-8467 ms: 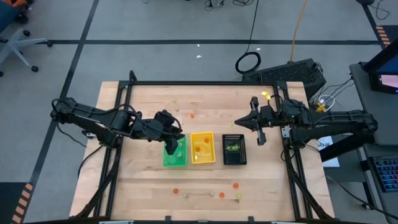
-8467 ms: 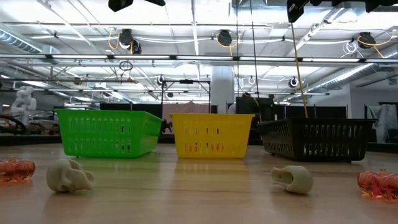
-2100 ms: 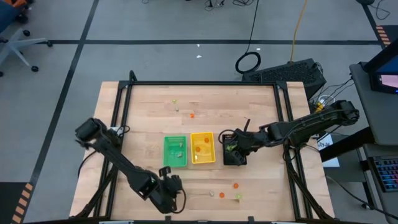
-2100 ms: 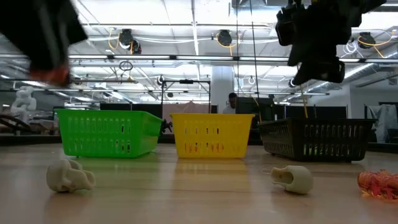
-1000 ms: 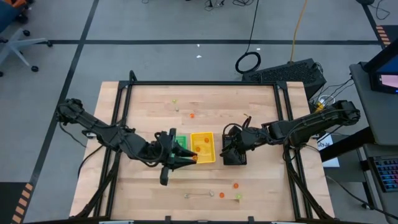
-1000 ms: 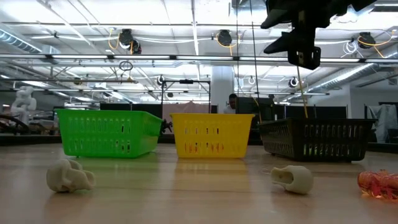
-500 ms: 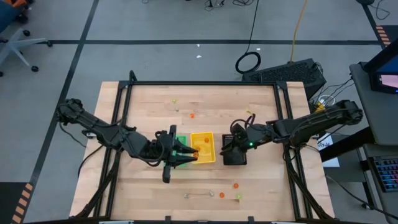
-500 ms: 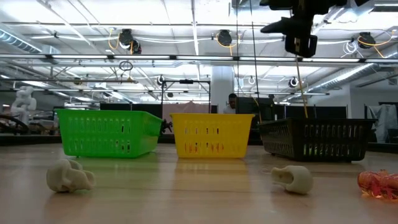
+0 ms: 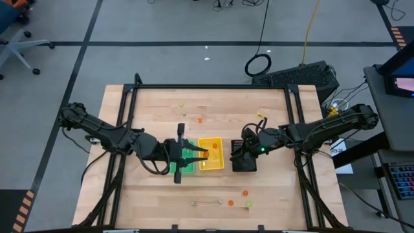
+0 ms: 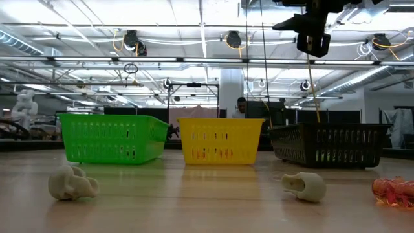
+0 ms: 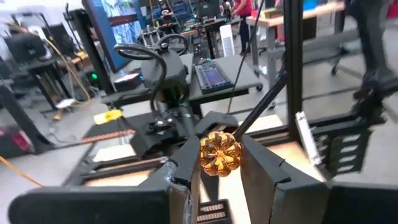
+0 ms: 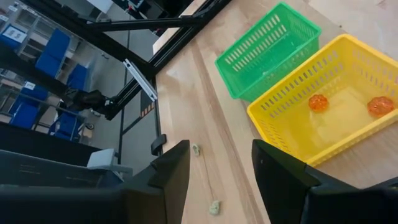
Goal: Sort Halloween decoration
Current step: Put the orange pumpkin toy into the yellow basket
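My left gripper (image 9: 199,154) reaches level from the table's left, over the border between the green tray (image 9: 186,166) and the yellow tray (image 9: 216,162). It is shut on an orange pumpkin trinket (image 11: 219,154). The yellow tray (image 12: 329,118) holds two orange trinkets (image 12: 318,102). My right gripper (image 9: 238,150) hangs open over the black tray (image 9: 244,163), with nothing between its fingers (image 12: 171,174). Two whitish skull trinkets (image 10: 72,182) (image 10: 304,186) and an orange one (image 10: 391,191) lie on the table near its front edge. My left gripper pinches the orange pumpkin trinket by two opposite sides (image 11: 205,158) between its two fingers (image 11: 186,171). The fingers come level from the table's left. The pumpkin sits at the fingers' free ends, lifted clear above the trays.
Loose trinkets lie far of the trays, an orange one (image 9: 199,119) and a yellow-green one (image 9: 182,105). More lie near the front edge (image 9: 245,192) (image 9: 248,204). The three trays stand side by side at mid-table. Black frame rails (image 9: 207,86) border the table.
My left gripper has rolled about its own pointing line and shifted slightly toward the yellow tray, having picked up the pumpkin. My right gripper has come down toward the black tray and opened.
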Action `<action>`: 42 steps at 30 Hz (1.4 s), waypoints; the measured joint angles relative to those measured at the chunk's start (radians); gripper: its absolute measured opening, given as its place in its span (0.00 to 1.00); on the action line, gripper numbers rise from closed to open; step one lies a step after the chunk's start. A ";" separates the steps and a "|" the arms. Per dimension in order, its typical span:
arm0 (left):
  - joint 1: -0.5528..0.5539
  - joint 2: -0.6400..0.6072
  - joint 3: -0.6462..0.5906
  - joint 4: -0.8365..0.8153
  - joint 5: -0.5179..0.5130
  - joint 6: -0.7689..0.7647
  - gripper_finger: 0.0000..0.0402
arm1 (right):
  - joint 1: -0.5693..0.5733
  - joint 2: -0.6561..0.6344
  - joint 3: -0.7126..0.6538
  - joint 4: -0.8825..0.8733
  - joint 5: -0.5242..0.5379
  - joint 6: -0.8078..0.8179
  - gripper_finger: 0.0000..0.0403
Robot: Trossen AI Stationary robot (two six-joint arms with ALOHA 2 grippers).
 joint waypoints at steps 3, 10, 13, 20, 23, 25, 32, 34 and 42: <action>0.005 0.000 0.000 -0.001 0.000 0.054 0.20 | 0.000 0.000 0.000 0.000 0.000 0.000 0.40; 0.010 0.000 0.000 -0.005 -0.003 0.095 0.20 | 0.000 0.000 0.000 0.000 0.000 0.000 0.40; 0.011 0.000 0.000 -0.005 -0.007 0.093 0.20 | 0.000 0.000 0.000 0.000 0.000 0.000 0.40; 0.019 0.000 0.000 -0.005 -0.069 0.089 0.20 | 0.000 0.000 0.000 0.000 0.000 0.000 0.40; 0.040 0.000 0.000 -0.005 -0.074 0.088 0.20 | 0.000 0.000 0.000 0.000 0.000 0.000 0.40; 0.056 0.000 0.000 -0.005 -0.074 0.088 0.20 | 0.000 0.000 0.000 0.000 0.000 0.005 0.40; 0.126 0.001 0.000 -0.006 -0.074 0.086 0.20 | 0.000 0.000 0.000 0.000 -0.002 0.006 0.40; 0.146 0.001 0.000 -0.019 -0.069 0.085 0.20 | 0.000 -0.003 0.000 -0.001 -0.002 0.005 0.40; 0.226 0.001 0.000 -0.211 -0.003 -0.077 0.20 | -0.010 -0.053 0.000 -0.066 0.000 -0.018 0.40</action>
